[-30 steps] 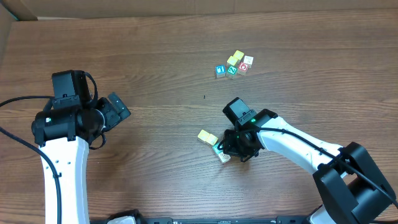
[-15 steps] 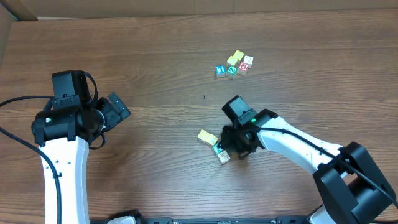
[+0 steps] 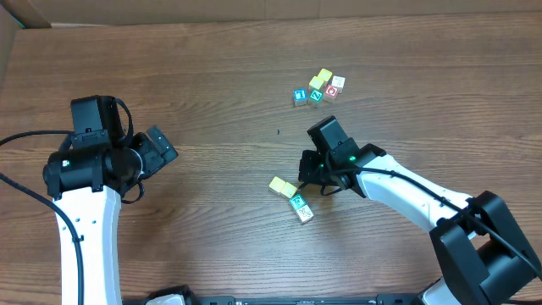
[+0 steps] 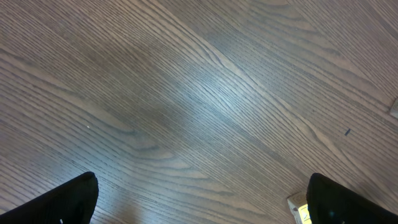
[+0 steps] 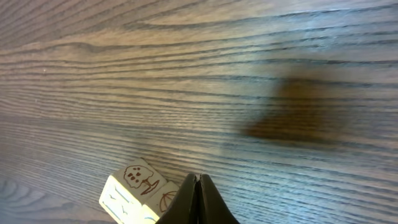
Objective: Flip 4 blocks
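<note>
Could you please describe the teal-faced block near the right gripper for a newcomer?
Find the right gripper near the table's middle. Beside it four blocks lie in a row; the teal-faced block is the one between a yellow block and a cream block.

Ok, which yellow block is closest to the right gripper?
The one next to the teal-faced block, outside the far cluster; other yellow blocks sit within it.

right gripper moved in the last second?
Yes. The right gripper, shut, has pulled off the teal-faced block. In the overhead view it went up-image toward the far side of the table, while the yellow block beside it stayed put.
</note>
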{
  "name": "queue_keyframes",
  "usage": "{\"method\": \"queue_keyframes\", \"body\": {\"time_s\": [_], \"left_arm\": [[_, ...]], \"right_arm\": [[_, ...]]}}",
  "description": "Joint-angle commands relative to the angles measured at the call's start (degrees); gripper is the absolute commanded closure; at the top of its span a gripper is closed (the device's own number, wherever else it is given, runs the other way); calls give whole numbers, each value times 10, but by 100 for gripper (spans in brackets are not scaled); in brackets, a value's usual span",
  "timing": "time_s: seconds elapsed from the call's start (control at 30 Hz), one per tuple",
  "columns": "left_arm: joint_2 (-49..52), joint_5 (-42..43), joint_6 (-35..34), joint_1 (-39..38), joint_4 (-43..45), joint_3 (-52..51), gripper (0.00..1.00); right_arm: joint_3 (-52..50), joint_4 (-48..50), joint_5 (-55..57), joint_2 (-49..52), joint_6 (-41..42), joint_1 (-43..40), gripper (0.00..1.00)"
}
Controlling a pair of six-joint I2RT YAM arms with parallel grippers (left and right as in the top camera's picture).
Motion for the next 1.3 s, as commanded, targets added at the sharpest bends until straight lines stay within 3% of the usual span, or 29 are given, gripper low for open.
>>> {"method": "queue_keyframes", "body": {"time_s": [0.0,0.2,0.33,0.47,0.53,0.57,0.6,0.63,0.7,0.77,0.83,0.9,1.03,1.13,1.17,1.27], "left_arm": [[3,-7,9,3,1,7,0],[3,-7,9,3,1,7,1],[3,-7,9,3,1,7,0],[3,-7,9,3,2,7,1],[3,6,-5,3,21,7,0],[3,17,-6,3,40,7,1],[3,33,-3,3,45,7,0],[3,57,7,3,43,7,13],[6,106,9,-1,31,5,56],[11,127,9,-16,14,-2,75],[18,87,9,-32,3,-9,81],[28,44,6,-34,-5,-10,78],[52,43,6,-4,-15,-10,65],[69,41,7,35,-14,-10,17],[75,41,7,53,-14,-10,7],[85,28,7,94,-13,-10,0]], "right_arm": [[-3,2,31,-5,-4,9,96],[-3,-2,50,-6,-38,-12,96],[5,-34,50,-6,-55,-76,96],[29,-91,50,-6,-128,-145,96],[38,-115,50,-6,-179,-177,79],[40,-124,50,-6,-196,-189,65],[40,-132,50,-6,-217,-204,44],[40,-140,52,-6,-233,-219,34],[40,-151,51,-6,-245,-242,28],[40,-164,11,-6,-248,-261,29],[43,-171,-71,-6,-314,-268,41],[63,-195,-86,-6,-329,-264,45],[144,-261,-84,-6,-351,-220,48],[205,-299,-76,-6,-374,-162,45],[220,-306,-62,-6,-381,-138,43],[233,-301,2,-6,-384,-71,36]]}}
